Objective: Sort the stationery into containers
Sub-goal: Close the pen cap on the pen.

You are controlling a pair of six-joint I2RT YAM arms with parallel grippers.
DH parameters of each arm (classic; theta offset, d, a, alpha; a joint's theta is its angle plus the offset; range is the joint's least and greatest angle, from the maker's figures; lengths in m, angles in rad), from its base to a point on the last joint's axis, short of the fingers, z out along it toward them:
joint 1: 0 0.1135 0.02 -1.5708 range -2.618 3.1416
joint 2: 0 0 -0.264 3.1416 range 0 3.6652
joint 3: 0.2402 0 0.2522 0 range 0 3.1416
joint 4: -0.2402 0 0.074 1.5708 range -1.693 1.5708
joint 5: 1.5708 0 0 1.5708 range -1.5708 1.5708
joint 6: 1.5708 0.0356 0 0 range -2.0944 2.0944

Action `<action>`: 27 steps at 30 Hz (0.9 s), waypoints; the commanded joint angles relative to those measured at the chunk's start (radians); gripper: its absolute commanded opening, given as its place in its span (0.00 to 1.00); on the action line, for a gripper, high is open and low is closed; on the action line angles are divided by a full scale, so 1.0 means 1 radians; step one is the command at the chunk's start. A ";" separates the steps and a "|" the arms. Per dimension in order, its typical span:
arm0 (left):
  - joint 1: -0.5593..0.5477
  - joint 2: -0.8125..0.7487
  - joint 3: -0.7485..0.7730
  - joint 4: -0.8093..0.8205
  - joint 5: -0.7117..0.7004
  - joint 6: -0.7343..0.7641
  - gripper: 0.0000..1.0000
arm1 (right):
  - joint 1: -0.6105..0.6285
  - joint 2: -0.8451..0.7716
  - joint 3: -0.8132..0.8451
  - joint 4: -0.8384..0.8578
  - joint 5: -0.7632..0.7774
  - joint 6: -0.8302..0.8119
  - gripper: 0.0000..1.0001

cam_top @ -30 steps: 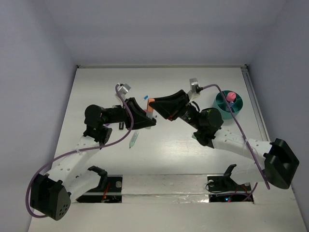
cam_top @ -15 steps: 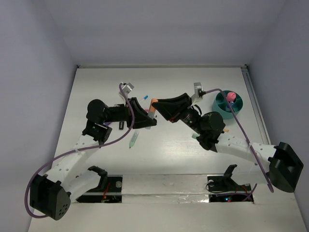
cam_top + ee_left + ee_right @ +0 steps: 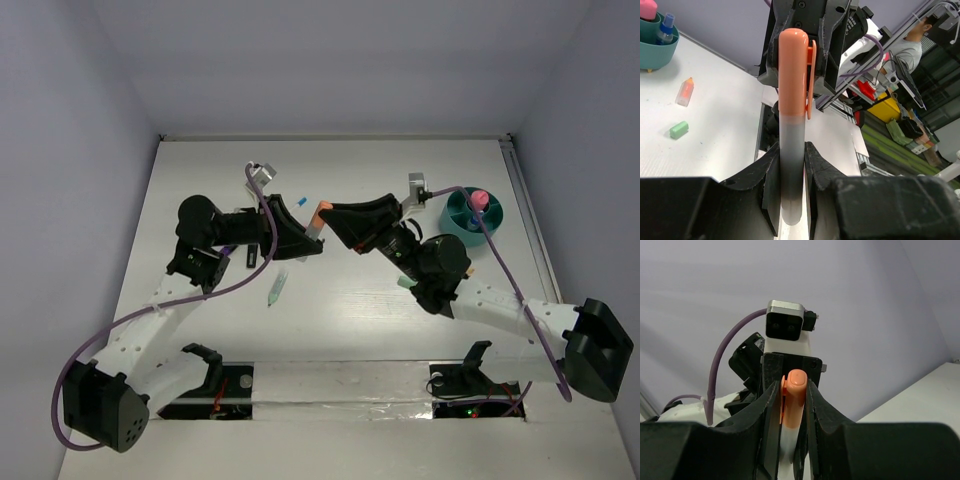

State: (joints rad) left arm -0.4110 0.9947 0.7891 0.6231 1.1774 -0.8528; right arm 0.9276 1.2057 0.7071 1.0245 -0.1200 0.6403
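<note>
A cylindrical marker (image 3: 792,90), glossy orange cap on frosted white barrel, is clamped by the left claw (image 3: 791,150) at the barrel, by the right claw (image 3: 791,387) at the cap.

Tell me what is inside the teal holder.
A pink-topped piece and a blue-capped marker stand in the teal holder. Its wall hides their lower ends and the compartment floors.

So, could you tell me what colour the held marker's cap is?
Orange; the marker cap shows best in the left wrist view.
</note>
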 commanded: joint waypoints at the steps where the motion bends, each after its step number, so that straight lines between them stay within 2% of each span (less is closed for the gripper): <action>1: 0.024 -0.024 0.208 0.326 -0.260 -0.023 0.00 | 0.109 0.120 -0.129 -0.590 -0.290 -0.085 0.00; 7: 0.024 0.005 0.203 0.366 -0.246 -0.052 0.00 | 0.157 0.146 -0.086 -0.623 -0.265 -0.102 0.00; 14: 0.034 -0.034 0.144 0.290 -0.248 0.003 0.00 | 0.157 0.034 -0.118 -0.619 -0.184 -0.088 0.00; 24: 0.034 -0.059 0.018 0.283 -0.220 -0.003 0.00 | 0.157 -0.024 -0.069 -0.615 -0.112 -0.079 0.00; 25: 0.034 -0.064 0.010 0.279 -0.220 0.000 0.00 | 0.157 -0.023 -0.060 -0.610 -0.107 -0.079 0.23; 27: 0.034 -0.067 -0.017 0.276 -0.216 0.003 0.00 | 0.157 -0.028 -0.051 -0.604 -0.084 -0.073 0.44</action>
State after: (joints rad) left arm -0.3912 0.9649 0.7475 0.6891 1.1831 -0.8463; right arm 1.0080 1.1110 0.7197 0.8333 -0.0330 0.6029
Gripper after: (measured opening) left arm 0.159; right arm 0.372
